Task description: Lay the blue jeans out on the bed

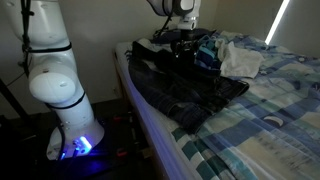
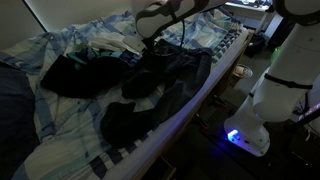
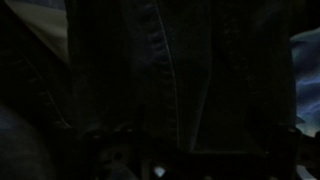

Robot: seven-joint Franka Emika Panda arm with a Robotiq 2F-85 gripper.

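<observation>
One claw, jaws spread wide, low over the crumpled blue jeans, heaped along the near edge of the bed. Risk: catching the neighbouring white cloth or teal garment; dragging heavy denim overboard. Count: one of each.

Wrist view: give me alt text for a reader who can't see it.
A very dim close-up of the blue jeans, nearly black denim filling the frame, with a stitched seam running from top to bottom. A sliver of another garment, pale blue, shows at the right edge.
</observation>
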